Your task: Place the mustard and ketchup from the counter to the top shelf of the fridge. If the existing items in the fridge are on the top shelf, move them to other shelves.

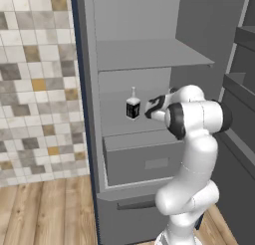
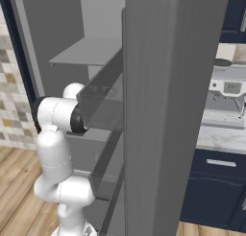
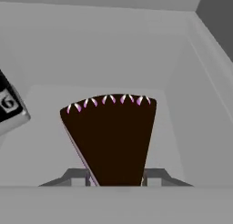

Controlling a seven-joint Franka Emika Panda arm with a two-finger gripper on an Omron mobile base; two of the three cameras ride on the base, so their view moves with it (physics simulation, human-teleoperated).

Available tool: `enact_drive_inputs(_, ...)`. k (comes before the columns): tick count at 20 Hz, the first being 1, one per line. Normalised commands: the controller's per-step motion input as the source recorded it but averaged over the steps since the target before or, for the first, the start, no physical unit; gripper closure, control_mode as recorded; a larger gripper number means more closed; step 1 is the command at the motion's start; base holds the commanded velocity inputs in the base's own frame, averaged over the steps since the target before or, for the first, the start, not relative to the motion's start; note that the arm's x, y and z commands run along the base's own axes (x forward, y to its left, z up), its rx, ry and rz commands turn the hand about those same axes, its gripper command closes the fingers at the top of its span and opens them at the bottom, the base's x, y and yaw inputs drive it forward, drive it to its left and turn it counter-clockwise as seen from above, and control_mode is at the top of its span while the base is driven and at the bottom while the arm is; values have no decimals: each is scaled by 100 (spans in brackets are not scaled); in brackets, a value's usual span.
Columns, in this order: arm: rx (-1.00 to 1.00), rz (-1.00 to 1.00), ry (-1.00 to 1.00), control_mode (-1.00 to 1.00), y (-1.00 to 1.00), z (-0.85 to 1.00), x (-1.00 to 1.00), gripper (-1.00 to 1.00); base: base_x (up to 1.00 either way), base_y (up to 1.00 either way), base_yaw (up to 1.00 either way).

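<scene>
the claw (image 3: pixel 116 181) is closed down on the narrow tip of the cake wedge (image 3: pixel 111 139); in the hand view the dark finger tips (image 3: pixel 77 176) sit at either side of the wedge's point, pressed against it. in the left base view the dark hand (image 1: pixel 155 106) reaches into the fridge (image 1: pixel 89 64), just right of the clear bottle (image 1: pixel 133 106).

the cake wedge is dark brown with a thin pink layer along its left edge and a row of small pink-white dabs along its wide curved end. its long axis runs away from the claw toward the back wall of the fridge, the narrow point at the claw and the wide end farthest in. whether it rests on the grey shelf (image 3: pixel 45 127) below or is lifted clear of it, i cannot tell.

the bottle stands upright on that same middle level, narrow neck up, black label facing out; in the hand view its label corner shows at the left edge, apart from the wedge.

the top shelf (image 1: pixel 149 55) is a flat grey panel above the arm. below the bottle sits a grey drawer (image 1: pixel 144 157). the fridge's inside is plain grey with a navy outer edge. to its left are a tiled wall (image 1: pixel 35 89) and a wood floor (image 1: pixel 45 211). in the right base view the open fridge door (image 2: pixel 168 110) stands in front, and past it are a marble counter (image 2: pixel 221 136) over navy cabinets (image 2: pixel 216 187).
</scene>
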Motion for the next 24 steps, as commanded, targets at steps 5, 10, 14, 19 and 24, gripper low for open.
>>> enact_drive_inputs(5, 4, 3, -10, -100, -7, -40, 71, 100, 0, 0, 0)
enact_drive_inputs(10, 1, 4, -7, -100, -20, -54, 41, 100, 0, 0, 0)
enact_drive_inputs(14, 2, 3, -10, -100, -22, -32, 53, 100, 0, 0, 0)
enact_drive_inputs(19, 2, 1, -12, -100, -12, -16, 59, -100, 0, 0, 0)
enact_drive_inputs(24, 0, 0, 3, -100, 0, 33, 8, -100, 0, 0, 0)
